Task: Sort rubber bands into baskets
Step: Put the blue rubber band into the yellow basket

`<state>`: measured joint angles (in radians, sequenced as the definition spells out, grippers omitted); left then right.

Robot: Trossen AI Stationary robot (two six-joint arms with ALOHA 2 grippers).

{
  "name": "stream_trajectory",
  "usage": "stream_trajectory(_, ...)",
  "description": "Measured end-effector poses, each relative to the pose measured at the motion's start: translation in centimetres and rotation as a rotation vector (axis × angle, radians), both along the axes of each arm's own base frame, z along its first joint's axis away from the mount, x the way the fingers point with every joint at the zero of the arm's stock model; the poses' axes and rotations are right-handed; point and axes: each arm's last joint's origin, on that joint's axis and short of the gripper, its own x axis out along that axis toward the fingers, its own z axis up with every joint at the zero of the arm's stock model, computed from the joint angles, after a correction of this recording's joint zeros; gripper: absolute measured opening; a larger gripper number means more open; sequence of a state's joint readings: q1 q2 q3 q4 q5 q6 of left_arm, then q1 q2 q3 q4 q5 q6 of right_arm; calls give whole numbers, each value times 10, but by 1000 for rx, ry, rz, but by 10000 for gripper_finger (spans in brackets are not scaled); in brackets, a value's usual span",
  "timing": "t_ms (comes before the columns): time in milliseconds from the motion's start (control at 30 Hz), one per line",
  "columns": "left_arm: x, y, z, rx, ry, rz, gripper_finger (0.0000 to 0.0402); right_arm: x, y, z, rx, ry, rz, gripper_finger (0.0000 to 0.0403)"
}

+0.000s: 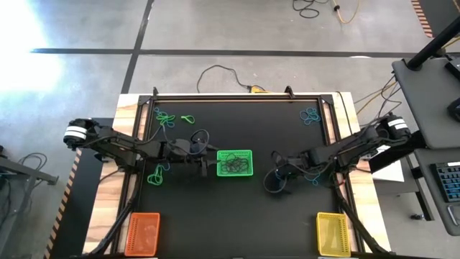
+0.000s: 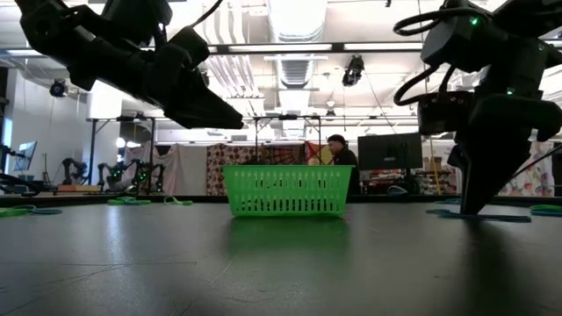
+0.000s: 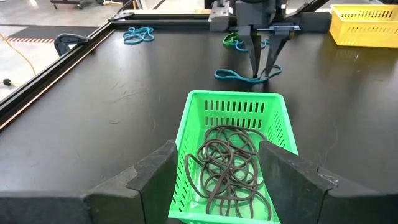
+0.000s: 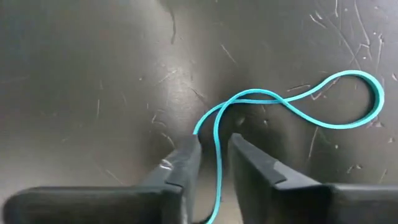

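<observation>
Green basket sits mid-table, holds a tangle of dark-looking rubber bands covering most of its floor. Orange basket at the near left corner and yellow basket at the near right corner; can't make out any bands inside either. Left gripper hovers just left of the green basket, above its near rim, fingers spread wide, nothing between them. Right gripper is down at the mat to the right of the green basket, fingertips at the surface with a small gap between them; one blue band runs through that gap and loops out flat on the table ahead of it, strand not visibly pinched. Loose bands elsewhere: green and blue cluster at the far left, a green one beside the left arm, blue cluster at the far right.
</observation>
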<state>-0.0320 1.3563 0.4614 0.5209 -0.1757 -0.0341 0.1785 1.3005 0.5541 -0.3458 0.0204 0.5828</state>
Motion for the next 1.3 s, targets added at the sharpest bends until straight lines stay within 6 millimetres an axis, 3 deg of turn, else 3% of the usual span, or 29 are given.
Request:
stream_trajectory(200,0,0,0,11,1,-4,209,4,5,3,-25,-64,14,121)
stream_trajectory(533,0,0,0,17,6,-7,209,10,3,-13,-130,-46,-96,123)
stream_trajectory(800,0,0,0,24,2,-9,209,11,3,-21,-186,-23,-130,82)
stream_trajectory(1067,0,0,0,34,3,-12,209,17,13,-21,-270,-31,47,15)
stream_trajectory(1300,0,0,0,41,7,-14,209,25,17,-6,-236,-66,102,9)
